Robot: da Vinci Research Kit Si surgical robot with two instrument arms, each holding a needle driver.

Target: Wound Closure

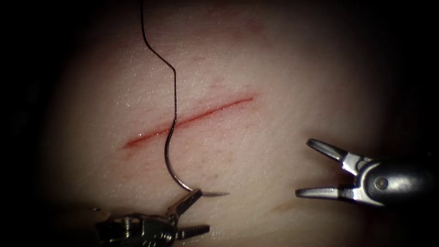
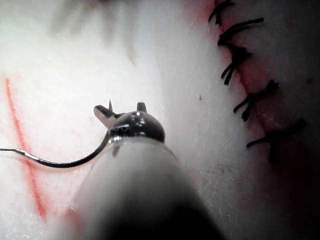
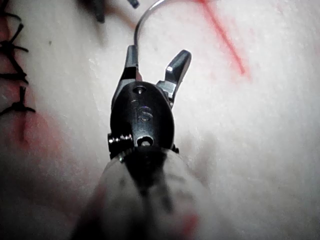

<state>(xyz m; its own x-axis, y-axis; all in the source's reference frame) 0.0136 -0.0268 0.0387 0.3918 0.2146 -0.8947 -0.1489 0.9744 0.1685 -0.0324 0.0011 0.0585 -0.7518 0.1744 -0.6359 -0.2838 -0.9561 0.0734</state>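
The cut (image 1: 192,120) is a thin red line slanting across the pale tissue (image 1: 283,77). The curved needle (image 1: 167,158) lies on the tissue, not driven in. Its thread end rests on the cut and its body arcs down to the near side. The point sticks out past one jaw tip of my left tool (image 1: 204,209). That tool's jaws stand spread and the needle is not clamped between them. Dark thread (image 1: 173,77) runs from the needle up out of view. My right tool (image 1: 303,168) hovers open to the right, below the cut, holding nothing. The needle (image 2: 65,164) curves past the left tool (image 2: 122,107).
An older cut closed with several black stitches (image 2: 245,75) lies beyond this one on the same tissue; its stitches (image 3: 12,50) also appear beside the right tool (image 3: 157,55). A faint brownish mark (image 1: 283,206) sits on the tissue below the right tool.
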